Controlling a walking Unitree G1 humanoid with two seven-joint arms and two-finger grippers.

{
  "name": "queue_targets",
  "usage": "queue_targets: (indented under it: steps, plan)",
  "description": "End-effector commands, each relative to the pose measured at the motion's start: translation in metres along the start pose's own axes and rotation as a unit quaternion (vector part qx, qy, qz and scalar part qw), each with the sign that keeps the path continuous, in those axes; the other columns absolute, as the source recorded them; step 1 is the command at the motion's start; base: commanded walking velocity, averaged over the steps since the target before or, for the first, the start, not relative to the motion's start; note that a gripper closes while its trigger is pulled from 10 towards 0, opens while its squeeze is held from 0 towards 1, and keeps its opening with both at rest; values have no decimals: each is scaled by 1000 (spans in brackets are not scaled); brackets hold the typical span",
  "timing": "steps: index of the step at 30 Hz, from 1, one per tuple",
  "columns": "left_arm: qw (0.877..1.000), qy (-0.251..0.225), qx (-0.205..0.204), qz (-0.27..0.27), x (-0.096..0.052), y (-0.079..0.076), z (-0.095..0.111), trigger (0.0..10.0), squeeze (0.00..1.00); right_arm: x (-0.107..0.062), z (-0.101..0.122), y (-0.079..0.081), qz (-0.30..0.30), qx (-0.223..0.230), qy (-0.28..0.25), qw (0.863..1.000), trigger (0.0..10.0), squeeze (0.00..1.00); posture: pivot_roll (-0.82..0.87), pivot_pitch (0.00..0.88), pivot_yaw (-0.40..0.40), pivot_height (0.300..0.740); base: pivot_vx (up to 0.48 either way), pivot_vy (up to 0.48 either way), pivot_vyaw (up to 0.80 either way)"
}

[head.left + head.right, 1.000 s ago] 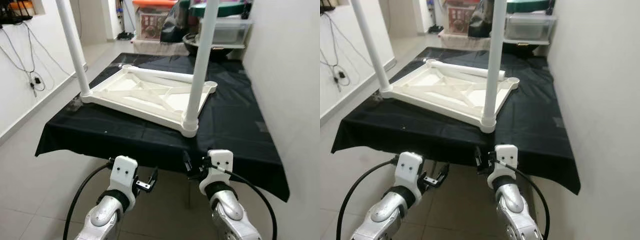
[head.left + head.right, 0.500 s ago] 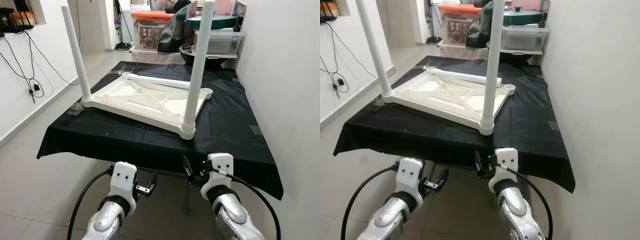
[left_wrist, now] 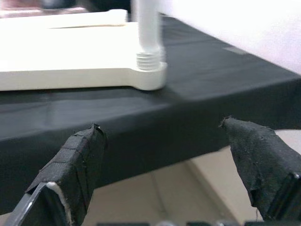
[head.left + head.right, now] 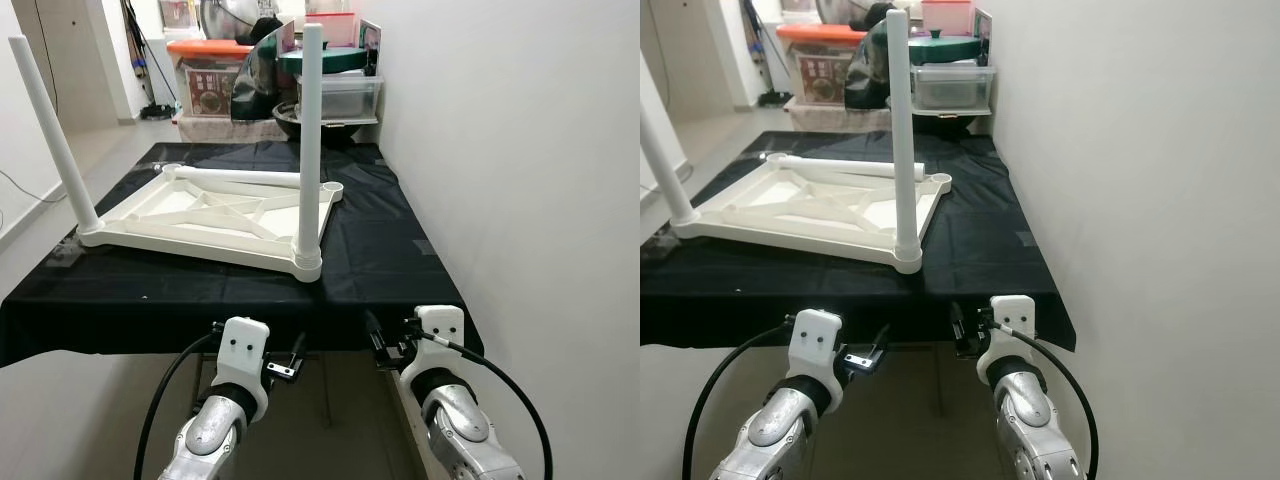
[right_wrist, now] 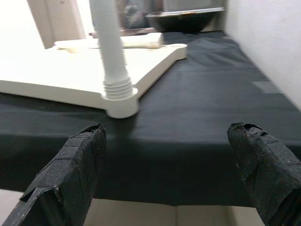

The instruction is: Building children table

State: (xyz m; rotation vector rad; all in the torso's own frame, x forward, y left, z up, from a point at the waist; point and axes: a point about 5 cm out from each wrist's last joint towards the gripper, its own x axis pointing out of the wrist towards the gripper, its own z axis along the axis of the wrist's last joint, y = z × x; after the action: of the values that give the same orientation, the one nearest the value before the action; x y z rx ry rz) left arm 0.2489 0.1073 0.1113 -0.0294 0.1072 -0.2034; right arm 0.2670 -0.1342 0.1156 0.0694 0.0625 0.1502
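White plastic makes up the tabletop (image 4: 215, 215), which lies upside down on a black cloth (image 4: 370, 265) spread over a table set against the wall (image 4: 520, 150) on the robot's right. Two legs stand upright in its near corners: one (image 4: 310, 130) at the near right corner, its threaded base seated in the socket, and another (image 4: 52, 130) at the near left corner, leaning slightly outward. A third leg (image 4: 235, 178) lies flat along the tabletop's far edge. Both arms are held low in front of the table's near edge, about level with the table top. The left gripper (image 3: 164, 165) has its jaws wide apart and holds nothing, pointing toward the cloth edge beneath the right-hand leg. The right gripper (image 5: 164, 169) likewise has its jaws spread and empty, facing the same corner. Behind the table sit storage bins (image 4: 210, 85) and a dark bowl (image 5: 186, 18).
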Motion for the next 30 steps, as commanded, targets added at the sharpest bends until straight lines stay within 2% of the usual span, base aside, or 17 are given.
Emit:
queue_targets:
  steps: [1,9,17,30]
  plan:
    - [1000,0,5,23,-2,7,-2,10000,0,1,-3,3,8,-3,13,1000,10000,0,28,0,-28,740,0,0,0]
    - [1000,1,12,24,-6,6,-3,10000,0,-2,-8,8,24,-24,28,999,10000,0,35,0,-31,740,0,0,400]
    - [1000,20,9,9,-5,0,-10,10000,0,-1,-14,3,9,-3,47,999,10000,0,26,0,-25,740,0,0,0]
    - [1000,20,8,6,-4,-2,-11,10000,0,0,-14,3,8,-8,47,999,10000,0,23,0,-29,740,-258,0,0]
